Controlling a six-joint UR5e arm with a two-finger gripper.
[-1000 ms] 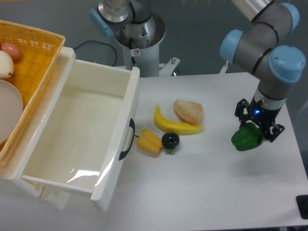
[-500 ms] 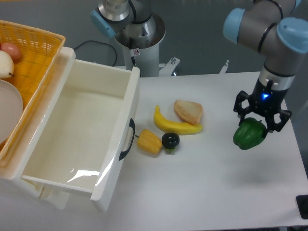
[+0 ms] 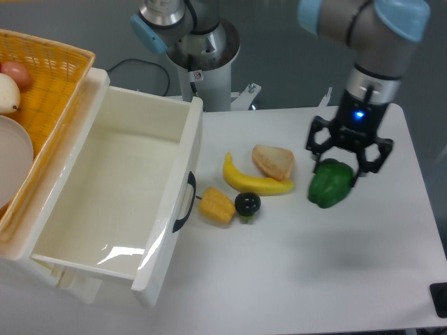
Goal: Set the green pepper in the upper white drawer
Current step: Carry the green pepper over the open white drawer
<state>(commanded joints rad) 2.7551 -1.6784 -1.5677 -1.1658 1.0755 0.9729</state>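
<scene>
The glossy green pepper hangs above the white table, just right of the banana's tip. My gripper is shut on the green pepper from above, its black fingers on either side of the top. The upper white drawer stands pulled open at the left, deep and holding nothing, its dark curved handle facing the fruit. Pepper and drawer are well apart, with the other food between them.
A yellow banana, a bread piece, a yellow bell pepper and a small black round fruit lie between drawer and green pepper. A yellow woven basket with food sits at the far left. The arm's base stands behind.
The gripper has lifted the green pepper and carried it left, from near the table's right edge to beside the banana's tip.
</scene>
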